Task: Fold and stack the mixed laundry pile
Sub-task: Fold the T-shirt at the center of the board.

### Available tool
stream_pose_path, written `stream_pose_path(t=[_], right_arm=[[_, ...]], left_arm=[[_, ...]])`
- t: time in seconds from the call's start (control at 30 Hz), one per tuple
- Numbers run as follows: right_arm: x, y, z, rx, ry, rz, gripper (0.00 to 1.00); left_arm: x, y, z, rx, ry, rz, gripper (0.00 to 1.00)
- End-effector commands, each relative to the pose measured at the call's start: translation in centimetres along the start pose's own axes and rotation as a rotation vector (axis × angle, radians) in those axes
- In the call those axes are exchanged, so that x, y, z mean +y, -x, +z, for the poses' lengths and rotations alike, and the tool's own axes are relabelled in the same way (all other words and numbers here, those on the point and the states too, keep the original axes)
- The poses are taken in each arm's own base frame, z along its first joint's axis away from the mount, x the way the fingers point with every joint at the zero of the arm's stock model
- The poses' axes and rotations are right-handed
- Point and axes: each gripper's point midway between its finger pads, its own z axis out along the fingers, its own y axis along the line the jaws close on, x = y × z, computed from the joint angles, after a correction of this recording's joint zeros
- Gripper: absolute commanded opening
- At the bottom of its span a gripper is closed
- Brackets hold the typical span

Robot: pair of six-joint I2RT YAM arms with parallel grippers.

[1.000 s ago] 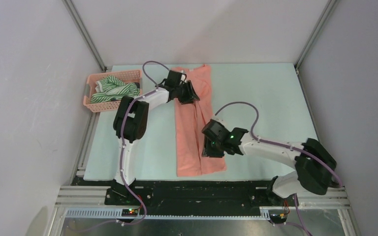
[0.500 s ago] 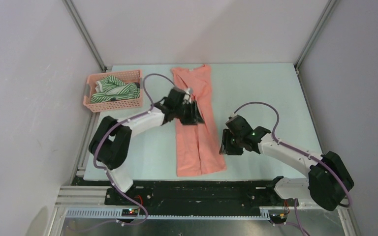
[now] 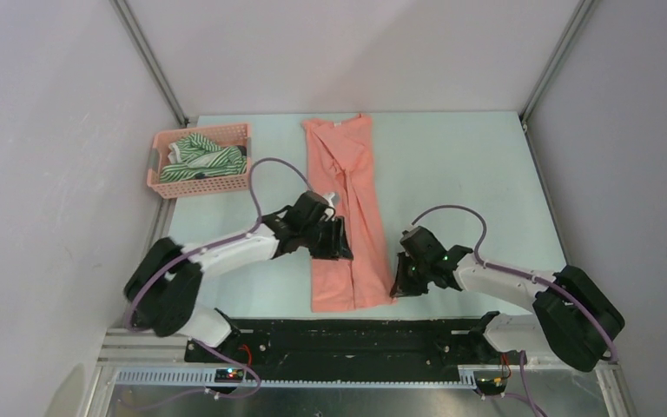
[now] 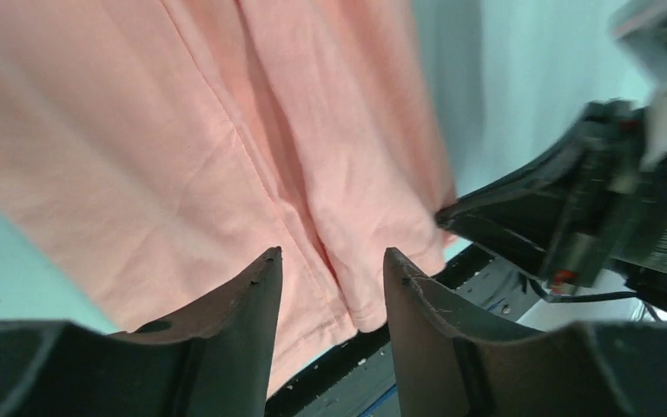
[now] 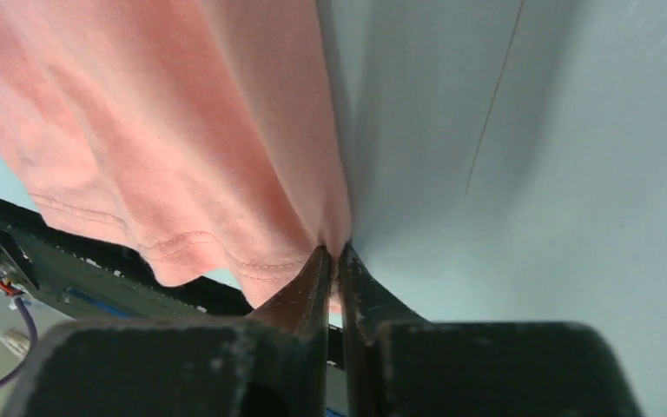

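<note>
The bench [image 3: 486, 174] carries the salmon-pink shirt [image 3: 347, 200], laid as a long strip from the far edge to the near edge, probably ready for a fold across. The pink basket [image 3: 200, 184] at the far left corner holds the striped garment [image 3: 195, 156], not yet folded. The left pincer [image 4: 330, 256] hangs released over the shirt's near part. The right pincer [image 5: 334, 252] is clenched and seems to pinch the shirt's right edge by the hem, likely to lift it.

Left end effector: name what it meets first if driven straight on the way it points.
The salmon-pink cloth shirt, near its hem; the open left end effector points down onto it. Depth unclear.
</note>
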Motion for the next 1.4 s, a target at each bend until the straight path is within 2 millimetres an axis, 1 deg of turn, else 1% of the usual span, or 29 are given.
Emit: stream_pose_path(t=[0.0,0.03,0.07,0.1,0.13,0.17,0.2,0.23,0.3,0.43,0.47,0.5,0.53,0.57,0.6,0.63,0.7,0.87,0.93,1.07,1.2,1.27,1.3,1.33,1.37], right_arm=[[0.8,-1.7,0.4,-0.01,0.02,0.053,0.0],[0.5,-1.9,0.3,-0.019,0.004,0.061,0.0],[0.7,-2.4,0.3,-0.017,0.0,0.086,0.0],[0.2,-2.7,0.3,-0.029,-0.014,0.1,0.0],[0.3,-3.1,0.3,-0.029,-0.015,0.127,0.0],[-0.2,-3.4,0.3,-0.043,-0.024,0.138,0.0],[-0.3,-3.7,0.3,-0.046,-0.025,0.155,0.0],[-0.5,-3.9,0.3,-0.056,-0.024,0.157,0.0],[-0.6,-3.9,0.1,-0.072,-0.017,0.17,0.0],[-0.5,-3.6,-0.4,-0.092,-0.008,0.179,0.0],[-0.4,-3.6,-0.5,-0.096,-0.004,0.182,0.0],[-0.5,-3.7,-0.5,-0.094,-0.007,0.184,0.01],[-0.4,-3.7,-0.6,-0.095,-0.005,0.191,0.04],[-0.6,-3.8,-0.6,-0.092,-0.01,0.196,0.11],[-0.6,-3.8,-0.7,-0.091,-0.012,0.201,0.14],[-0.7,-3.7,-0.7,-0.101,-0.019,0.206,0.19],[-0.8,-3.6,-0.7,-0.108,-0.025,0.21,0.24],[-0.6,-4.1,-0.4,-0.096,-0.027,0.209,0.27],[-0.6,-4.3,-0.3,-0.088,-0.032,0.212,0.27],[-0.8,-4.5,-0.2,-0.084,-0.043,0.211,0.27],[-1.1,-4.7,-0.3,-0.083,-0.057,0.208,0.27],[-1.2,-4.7,-0.4,-0.087,-0.057,0.211,0.25],[-1.2,-4.7,-0.6,-0.089,-0.057,0.212,0.24],[-1.2,-4.7,-0.7,-0.091,-0.055,0.213,0.21],[-1.1,-4.7,-0.9,-0.093,-0.049,0.212,0.19]], left_arm=[[0.7,2.1,-4.0,-0.143,0.079,0.021,0.53],[1.6,1.8,-4.5,-0.149,0.096,0.012,0.54],[2.4,1.3,-4.7,-0.141,0.118,0.003,0.54],[3.3,0.5,-4.9,-0.135,0.131,-0.011,0.55],[3.8,-0.1,-5.1,-0.125,0.138,-0.019,0.55],[4.6,-1.0,-5.2,-0.115,0.15,-0.028,0.56],[5.2,-1.5,-5.3,-0.111,0.168,-0.035,0.56],[5.9,-2.4,-5.3,-0.102,0.181,-0.05,0.56],[6.9,-3.8,-5.3,-0.085,0.195,-0.073,0.56],[8.1,-5.7,-5.4,-0.072,0.206,-0.101,0.56],[8.2,-6.0,-5.4,-0.071,0.205,-0.113,0.56],[8.4,-6.7,-5.5,-0.06,0.2,-0.121,0.56],[8.3,-6.9,-5.6,-0.063,0.189,-0.133,0.56],[8.6,-7.6,-5.5,-0.049,0.191,-0.14,0.56],[8.7,-8.2,-5.5,-0.044,0.188,-0.15,0.56],[8.7,-8.6,-5.5,-0.038,0.182,-0.154,0.56],[8.7,-9.7,-5.5,-0.02,0.169,-0.169,0.55],[8.2,-12.3,-5.4,0.024,0.136,-0.198,0.53],[8.2,-12.9,-5.3,0.03,0.136,-0.202,0.53],[7.9,-13.5,-5.2,0.04,0.135,-0.205,0.51],[7.4,-13.8,-5.0,0.053,0.132,-0.201,0.41],[7.2,-13.9,-4.9,0.057,0.131,-0.199,0.32],[7.1,-14.1,-4.9,0.062,0.13,-0.201,0.21],[6.8,-14.0,-5.0,0.06,0.124,-0.202,0.15],[6.5,-14.0,-5.0,0.055,0.114,-0.204,0.04]])
